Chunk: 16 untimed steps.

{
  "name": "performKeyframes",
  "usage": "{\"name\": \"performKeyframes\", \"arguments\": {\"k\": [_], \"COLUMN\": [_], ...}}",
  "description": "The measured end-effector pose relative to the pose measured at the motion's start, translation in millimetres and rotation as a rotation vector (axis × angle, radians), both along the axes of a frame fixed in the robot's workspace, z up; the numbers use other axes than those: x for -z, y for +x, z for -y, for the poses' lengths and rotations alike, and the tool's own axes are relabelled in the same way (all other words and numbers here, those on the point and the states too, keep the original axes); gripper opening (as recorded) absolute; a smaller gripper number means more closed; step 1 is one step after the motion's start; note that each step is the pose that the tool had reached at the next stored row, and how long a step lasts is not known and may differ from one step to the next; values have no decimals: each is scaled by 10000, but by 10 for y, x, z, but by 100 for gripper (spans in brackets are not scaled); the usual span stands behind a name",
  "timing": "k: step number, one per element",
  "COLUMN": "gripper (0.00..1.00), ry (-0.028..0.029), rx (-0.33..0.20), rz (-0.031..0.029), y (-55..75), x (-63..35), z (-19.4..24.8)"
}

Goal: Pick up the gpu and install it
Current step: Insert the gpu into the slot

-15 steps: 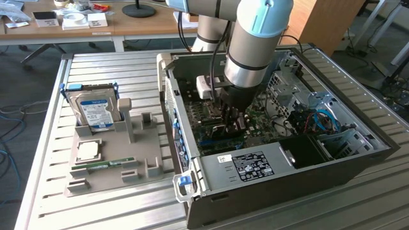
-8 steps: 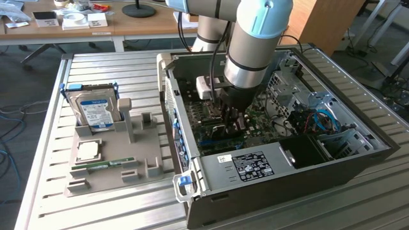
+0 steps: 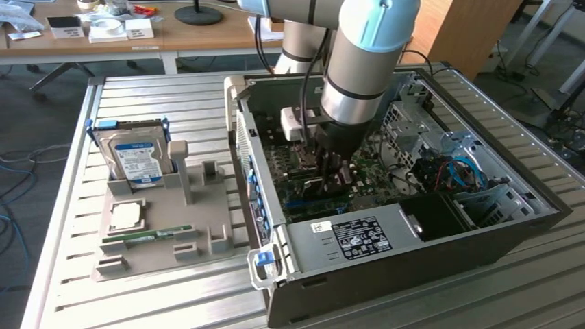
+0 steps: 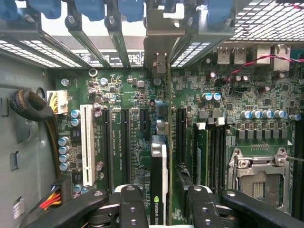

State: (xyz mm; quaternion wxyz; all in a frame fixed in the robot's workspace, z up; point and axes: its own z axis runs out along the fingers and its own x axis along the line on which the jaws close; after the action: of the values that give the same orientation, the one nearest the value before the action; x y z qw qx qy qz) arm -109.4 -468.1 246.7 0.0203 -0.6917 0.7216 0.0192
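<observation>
Standing gpu [image 4: 160, 180] inside computer case [image 3: 384, 274]

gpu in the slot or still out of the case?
In the case, standing on edge on the motherboard. The wrist view shows the gpu upright between the tool's fingers, bracket at the rear slots. Fully seated: cannot tell.

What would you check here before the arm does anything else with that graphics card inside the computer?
1. Card stands edge-on in a board slot: ok.
2. Its metal bracket lines up with the rear openings: ok.
3. Card pushed fully home: cannot tell.
4. Gripper fingers sit either side of the card, apart from it: ok.
5. Red cable lies away from the card: ok.
6. Hard drive and memory stick rest on the tray outside the case: ok.
</observation>
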Motion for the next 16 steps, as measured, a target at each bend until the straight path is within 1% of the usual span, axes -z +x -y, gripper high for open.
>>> {"name": "performKeyframes", "arguments": {"k": [5,10,16], "gripper": [40,40,40], "ry": [1,-1,2], "rx": [0,-1,0], "rz": [1,-1,1], "y": [0,0,0], "x": [-48,-54,-84], "z": [0,-16,-20]}}
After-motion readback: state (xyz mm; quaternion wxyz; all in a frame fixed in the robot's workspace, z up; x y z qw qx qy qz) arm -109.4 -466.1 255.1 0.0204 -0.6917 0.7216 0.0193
